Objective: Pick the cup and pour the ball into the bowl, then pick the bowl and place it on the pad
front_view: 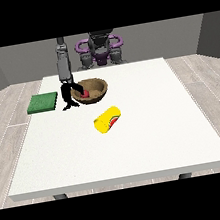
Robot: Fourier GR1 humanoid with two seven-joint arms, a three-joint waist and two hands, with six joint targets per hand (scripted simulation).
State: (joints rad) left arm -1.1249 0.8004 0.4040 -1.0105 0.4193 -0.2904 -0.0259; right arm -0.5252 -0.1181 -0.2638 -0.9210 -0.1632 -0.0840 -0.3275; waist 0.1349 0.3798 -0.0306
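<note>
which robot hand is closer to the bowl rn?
Right. The robot hand at the view's left is at the rim of the brown bowl, on the side toward the green pad. The other robot hand is not in view.

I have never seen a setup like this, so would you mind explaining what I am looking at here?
This is a single view from a camera across a white table, facing a humanoid robot at the far edge. One arm reaches down so that its black hand, at the view's left, is at the rim of a brown bowl. A red ball already lies inside the bowl. A yellow cup lies tipped on its side nearer the camera, held by nothing. A green pad sits left of the bowl. The other hand is not visible.
</note>
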